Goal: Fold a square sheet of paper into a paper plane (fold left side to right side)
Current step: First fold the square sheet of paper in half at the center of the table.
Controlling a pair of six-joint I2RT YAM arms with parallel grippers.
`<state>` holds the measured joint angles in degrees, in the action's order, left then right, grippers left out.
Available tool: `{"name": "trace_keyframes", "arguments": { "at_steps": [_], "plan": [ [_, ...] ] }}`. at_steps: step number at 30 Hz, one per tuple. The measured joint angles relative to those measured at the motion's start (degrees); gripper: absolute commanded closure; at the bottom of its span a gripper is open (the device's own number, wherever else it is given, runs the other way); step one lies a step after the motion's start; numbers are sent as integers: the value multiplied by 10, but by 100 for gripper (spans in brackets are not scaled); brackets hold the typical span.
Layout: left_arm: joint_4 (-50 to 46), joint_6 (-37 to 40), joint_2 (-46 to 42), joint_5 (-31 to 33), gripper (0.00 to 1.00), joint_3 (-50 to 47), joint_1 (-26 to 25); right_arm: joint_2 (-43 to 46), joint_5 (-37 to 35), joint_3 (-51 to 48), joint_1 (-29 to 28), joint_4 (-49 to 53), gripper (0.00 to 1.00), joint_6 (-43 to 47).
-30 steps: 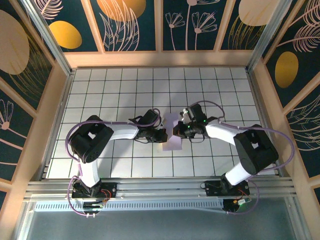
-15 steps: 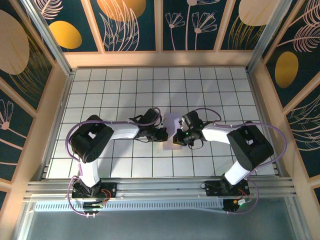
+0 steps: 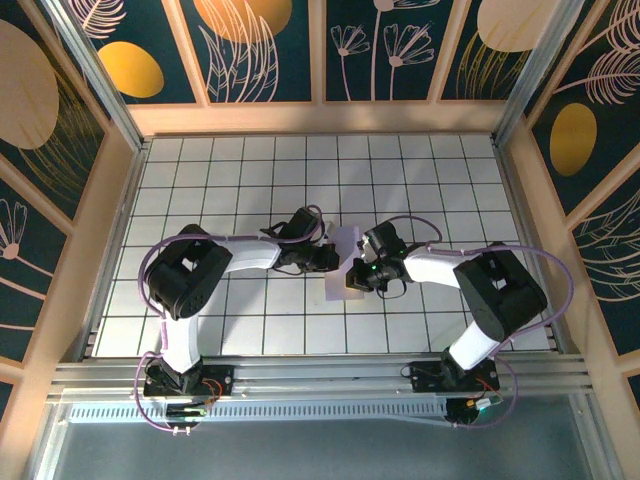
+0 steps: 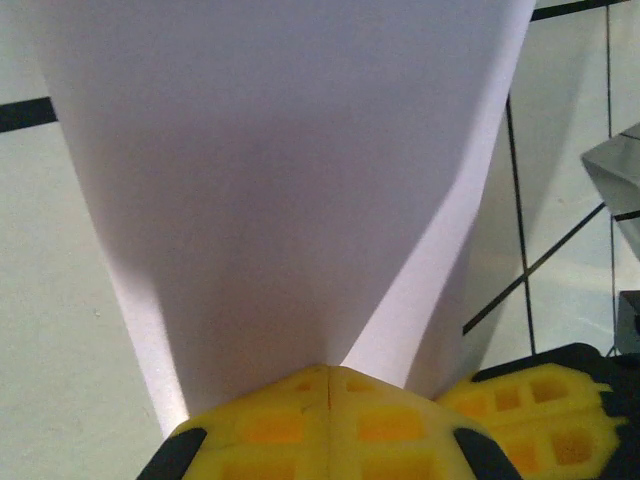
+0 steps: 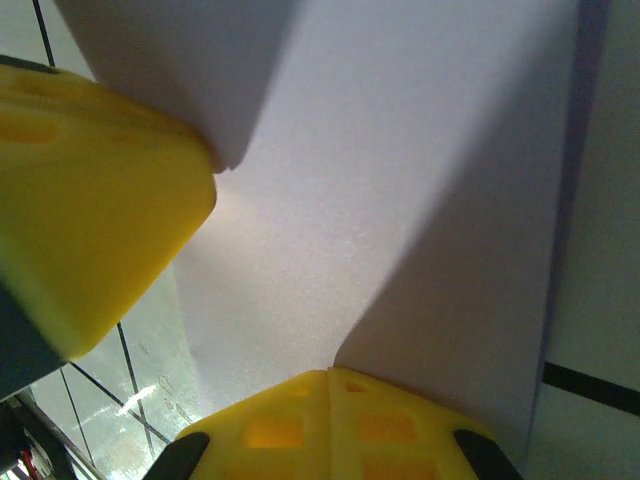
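**Top view.** The square sheet of paper [image 3: 346,243] lies near the middle of the worktop [image 3: 230,180], a little closer to the near edge than the far one. It reads as a narrow lavender strip running from far to near. The left gripper [image 3: 328,258] is at its left edge and the right gripper [image 3: 353,276] at its right, almost touching each other across it. Within the last second the right gripper has swung in and down onto the sheet. In the last half second it has stayed put, while the left gripper has slid a little toward the far edge and its elbow has shifted with it. The sheet itself has hardly moved.

**Left wrist.** The 2 yellow fingers [image 4: 270,430] are closed, pad against pad, with their tips resting on top of the paper. The paper lies about flat on the tiles, with a soft shadow across it. A further yellow pad at the lower right is probably the other arm's.

**Right wrist.** Here too the fingers [image 5: 390,430] are shut and press down on the paper, which lies beneath them. A big yellow block at the left, likely the left arm's finger, sits against the sheet's folded corner.

With both arms now pressing on the paper, I judge the left-to-right fold to be under way, with the crease not yet pressed flat.
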<state>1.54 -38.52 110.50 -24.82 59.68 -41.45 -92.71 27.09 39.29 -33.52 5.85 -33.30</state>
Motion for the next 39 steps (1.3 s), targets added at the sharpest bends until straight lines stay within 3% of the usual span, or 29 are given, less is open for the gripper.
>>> {"name": "trace_keyframes", "arguments": {
  "at_steps": [24,39],
  "plan": [
    [47,-8,15,14,99,-12,12,-5,6,-1,7,-9,100,26],
    [72,-17,21,19,98,-13,61,-8,2,-7,10,-37,100,30]
  ]
}}
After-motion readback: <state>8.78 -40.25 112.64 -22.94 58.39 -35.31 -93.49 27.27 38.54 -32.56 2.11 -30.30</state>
